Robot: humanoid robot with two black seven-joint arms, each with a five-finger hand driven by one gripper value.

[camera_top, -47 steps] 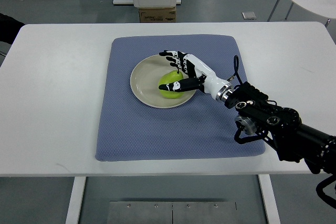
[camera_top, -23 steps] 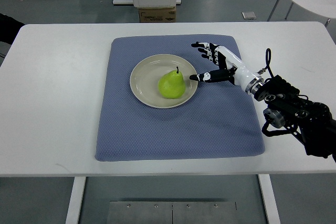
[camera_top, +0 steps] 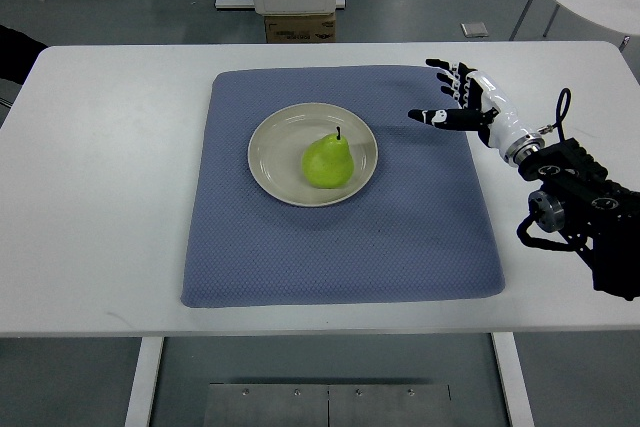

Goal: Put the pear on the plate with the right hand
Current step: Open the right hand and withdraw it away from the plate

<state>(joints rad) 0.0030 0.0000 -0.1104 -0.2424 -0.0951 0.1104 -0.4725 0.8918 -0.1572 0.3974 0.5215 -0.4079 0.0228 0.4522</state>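
We see the pear (camera_top: 327, 161) standing stem-up on the plate (camera_top: 272, 145), mid-mat (camera_top: 340, 247). Well apart to its right, our right hand (camera_top: 462, 99) hovers over the mat's edge, fingers (camera_top: 440, 67) spread and empty.

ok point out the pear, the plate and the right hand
pear (camera_top: 326, 163), top view, middle of its green body
plate (camera_top: 272, 152), top view, bare left part inside the rim
right hand (camera_top: 465, 99), top view, palm, fingers spread
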